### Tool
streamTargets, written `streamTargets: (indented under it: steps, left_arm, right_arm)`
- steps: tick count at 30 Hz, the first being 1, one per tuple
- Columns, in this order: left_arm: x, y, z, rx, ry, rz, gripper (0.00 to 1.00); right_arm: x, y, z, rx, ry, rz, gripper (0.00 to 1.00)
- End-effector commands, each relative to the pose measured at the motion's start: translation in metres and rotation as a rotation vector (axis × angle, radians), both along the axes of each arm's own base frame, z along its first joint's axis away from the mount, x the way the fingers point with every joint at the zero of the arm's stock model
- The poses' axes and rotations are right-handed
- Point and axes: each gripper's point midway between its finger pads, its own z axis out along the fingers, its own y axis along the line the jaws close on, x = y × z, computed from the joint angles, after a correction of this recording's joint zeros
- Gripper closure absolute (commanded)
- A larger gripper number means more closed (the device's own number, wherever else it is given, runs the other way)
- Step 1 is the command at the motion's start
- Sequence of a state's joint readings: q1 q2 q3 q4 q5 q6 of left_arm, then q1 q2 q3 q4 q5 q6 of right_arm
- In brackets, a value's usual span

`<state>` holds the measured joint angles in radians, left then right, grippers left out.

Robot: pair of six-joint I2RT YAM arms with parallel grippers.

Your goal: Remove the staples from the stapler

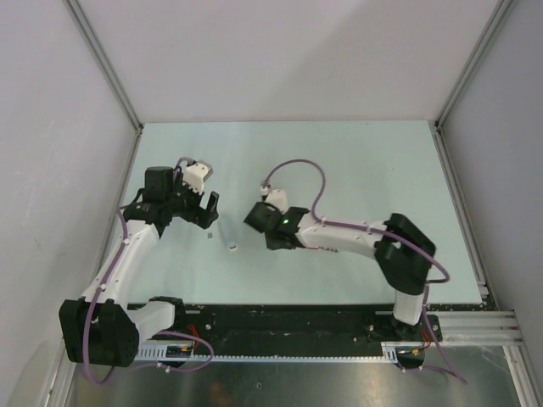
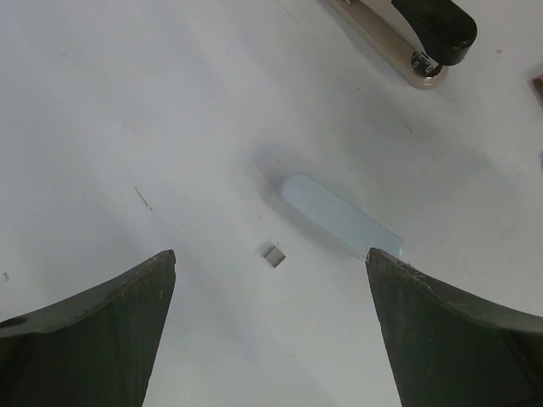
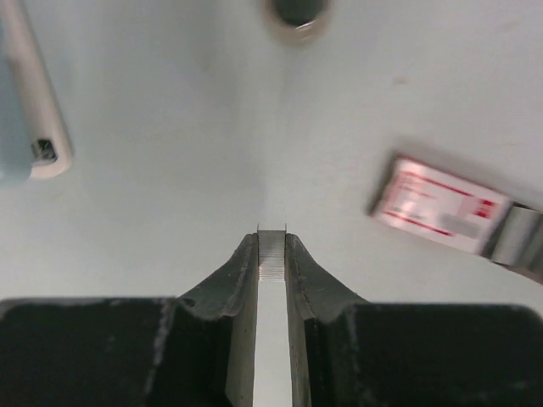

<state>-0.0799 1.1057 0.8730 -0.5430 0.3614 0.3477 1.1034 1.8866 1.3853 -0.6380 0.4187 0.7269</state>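
Observation:
The stapler (image 1: 227,235), small, pale blue and white, lies flat on the table between the two arms. In the left wrist view it (image 2: 339,216) lies ahead of my open left gripper (image 2: 270,264), its near end by the right finger (image 2: 458,339). A tiny grey staple bit (image 2: 273,255) lies loose on the table between my left fingertips; it also shows in the top view (image 1: 209,236). My right gripper (image 3: 271,239) is shut on a short strip of staples (image 3: 271,253) and holds it above the table, right of the stapler's end (image 3: 38,127).
A red-and-white labelled box (image 3: 441,203) lies right of my right gripper, blurred. A black and beige object (image 2: 424,38) sits beyond the stapler in the left wrist view. Grey walls enclose the table (image 1: 356,161) at the back and sides.

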Motion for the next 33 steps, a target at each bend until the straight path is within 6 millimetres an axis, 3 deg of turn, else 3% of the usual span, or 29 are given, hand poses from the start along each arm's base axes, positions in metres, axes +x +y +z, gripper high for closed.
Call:
streamTargets:
  steps: [1, 8, 17, 33]
  left_arm:
    - [-0.001, -0.008, 0.005, -0.023, -0.001, -0.038, 0.02]
    - [-0.004, -0.010, 0.003, -0.013, 0.002, -0.047, 0.02]
    - [-0.006, -0.015, 0.001, -0.008, 0.005, -0.065, 0.02]
    - [-0.006, -0.020, -0.002, -0.002, 0.015, -0.078, 0.02]
  right_arm:
    - [0.019, -0.048, 0.033, 0.030, -0.068, -0.150, 0.96]
    - [0.023, -0.112, 0.032, 0.006, -0.076, -0.298, 0.96]
    - [0.023, -0.166, 0.015, -0.028, -0.068, -0.422, 0.97]
    - [0.024, -0.178, -0.006, -0.042, -0.038, -0.443, 0.98]
